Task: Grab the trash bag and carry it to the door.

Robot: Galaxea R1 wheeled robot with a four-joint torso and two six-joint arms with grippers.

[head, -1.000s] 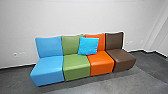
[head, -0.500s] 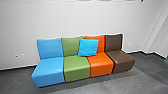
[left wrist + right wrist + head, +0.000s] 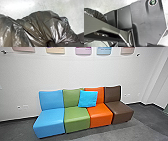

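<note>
In the left wrist view the dark, shiny trash bag (image 3: 41, 23) spreads wide, its folds drawn together into a tight bunch. My left gripper (image 3: 49, 43) is shut on the bag at that bunch, its fingers mostly hidden by the plastic. Part of the same dark bag (image 3: 95, 14) also appears in the right wrist view, beyond the jointed bar. Whether my right gripper is open or shut cannot be made out.
A row of joined seats stands against the white wall: blue (image 3: 50, 119), green (image 3: 77, 117), orange (image 3: 100, 114) and brown (image 3: 118, 109). A bright blue cushion (image 3: 88, 98) leans on the backrests. Several posters (image 3: 83, 50) hang above. Grey floor (image 3: 142, 127) lies in front.
The head view has shifted: the seats appear lower in it and the posters on the wall have come into view at the top. The cushion keeps its place on the seats.
</note>
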